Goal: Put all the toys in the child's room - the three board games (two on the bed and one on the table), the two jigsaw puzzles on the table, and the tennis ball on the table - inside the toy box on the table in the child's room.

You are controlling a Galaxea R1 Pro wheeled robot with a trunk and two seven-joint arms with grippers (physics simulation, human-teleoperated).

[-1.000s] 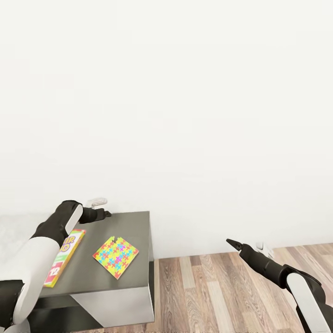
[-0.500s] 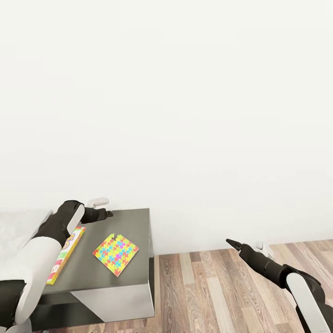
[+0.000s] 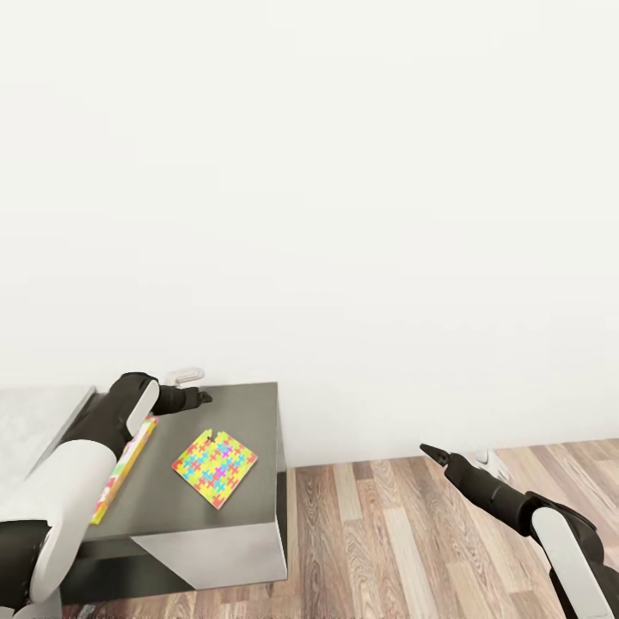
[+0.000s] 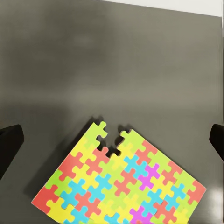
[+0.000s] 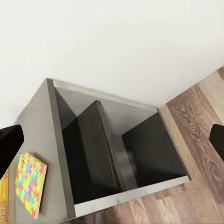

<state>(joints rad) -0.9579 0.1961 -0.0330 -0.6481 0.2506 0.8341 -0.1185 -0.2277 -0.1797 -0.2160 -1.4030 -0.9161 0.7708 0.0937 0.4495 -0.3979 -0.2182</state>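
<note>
- Left gripper (image 3: 203, 398), jaws spread, is hovering above the jigsaw puzzle (image 4: 119, 181); it should descend squarely over one edge.
- Right gripper (image 3: 427, 450) is idling; its spread cannot be told.

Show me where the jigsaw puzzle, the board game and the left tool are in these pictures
jigsaw puzzle (image 3: 215, 468), head view, middle of its coloured face.
board game (image 3: 127, 456), head view, visible strip beside the left arm.
left tool (image 3: 203, 397), head view, at its fingertips above the dark cabinet top.
</note>
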